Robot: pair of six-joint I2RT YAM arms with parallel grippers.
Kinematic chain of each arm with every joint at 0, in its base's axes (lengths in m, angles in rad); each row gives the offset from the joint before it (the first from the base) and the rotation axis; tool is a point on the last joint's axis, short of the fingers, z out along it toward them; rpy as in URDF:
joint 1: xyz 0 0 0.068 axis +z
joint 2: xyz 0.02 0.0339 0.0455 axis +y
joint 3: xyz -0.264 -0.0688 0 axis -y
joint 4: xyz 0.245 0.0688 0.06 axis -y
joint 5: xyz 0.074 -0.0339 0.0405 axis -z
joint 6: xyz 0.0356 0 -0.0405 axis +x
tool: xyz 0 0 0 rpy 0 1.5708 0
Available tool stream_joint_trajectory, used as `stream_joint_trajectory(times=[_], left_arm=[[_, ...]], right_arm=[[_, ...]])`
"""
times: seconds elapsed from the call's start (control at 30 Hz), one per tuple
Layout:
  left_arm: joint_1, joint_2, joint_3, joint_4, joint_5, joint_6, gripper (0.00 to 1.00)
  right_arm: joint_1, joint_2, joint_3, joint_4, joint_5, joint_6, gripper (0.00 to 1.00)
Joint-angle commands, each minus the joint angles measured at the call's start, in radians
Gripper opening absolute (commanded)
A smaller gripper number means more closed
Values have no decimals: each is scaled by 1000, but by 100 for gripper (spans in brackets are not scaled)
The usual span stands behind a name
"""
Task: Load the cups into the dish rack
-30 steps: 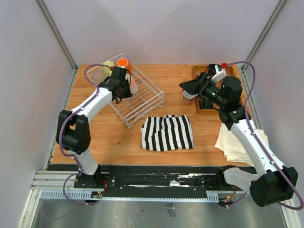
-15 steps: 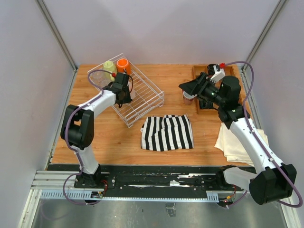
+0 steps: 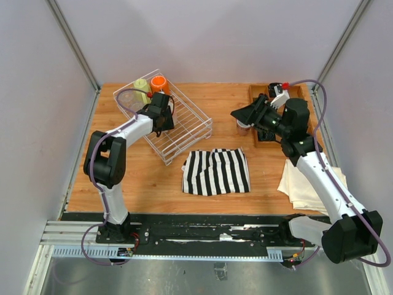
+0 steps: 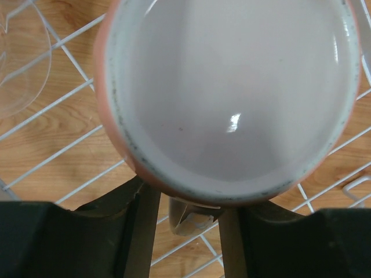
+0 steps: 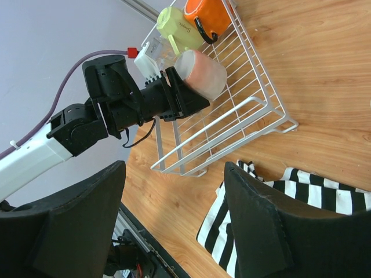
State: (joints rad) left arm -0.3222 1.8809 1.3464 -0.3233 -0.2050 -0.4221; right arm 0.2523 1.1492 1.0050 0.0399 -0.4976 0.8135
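Four cups sit in the dish rack [image 3: 184,132]: one orange mug [image 3: 159,82] and one yellow-green mug [image 3: 141,86] side by side at the far corner, one clear glass tumbler [image 3: 127,98] just left of them, and one pale pink mug [image 4: 232,87] nearer the middle. The pale pink mug's open mouth faces the left wrist camera and fills most of that view, with the rack's wires under it.

The left gripper [image 5: 188,95] is at this mug. Its two fingers [image 4: 143,231] stand either side of the handle with a thin gap showing on each side, so the hold looks let go.

A fifth cup – the smaller dusty-pink mug [image 3: 244,128] – stands on the table [image 3: 141,178], just beside the one wooden tray [image 3: 265,140]. The right gripper [image 3: 244,114] hangs above it, spread wide with nothing between its fingers.

Two cloths lie on the table – one black-and-white striped [image 3: 216,171] near the middle, one cream [image 3: 301,181] at the right edge
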Motion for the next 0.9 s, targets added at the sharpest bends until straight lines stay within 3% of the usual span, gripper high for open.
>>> stream_joint_trajectory(times=[0.0,0.33,0.87], left_arm=[[0,9,30,13,-7,-5,47],[0,-31,25,24,-27,-10,52],[11,196,362,-51,-16,6,54]], right_arm=[[-14,6,31,3,-10,-16,70],[-14,12,24,6,-16,-12,70],[-14,36,31,-17,-18,-29,70]])
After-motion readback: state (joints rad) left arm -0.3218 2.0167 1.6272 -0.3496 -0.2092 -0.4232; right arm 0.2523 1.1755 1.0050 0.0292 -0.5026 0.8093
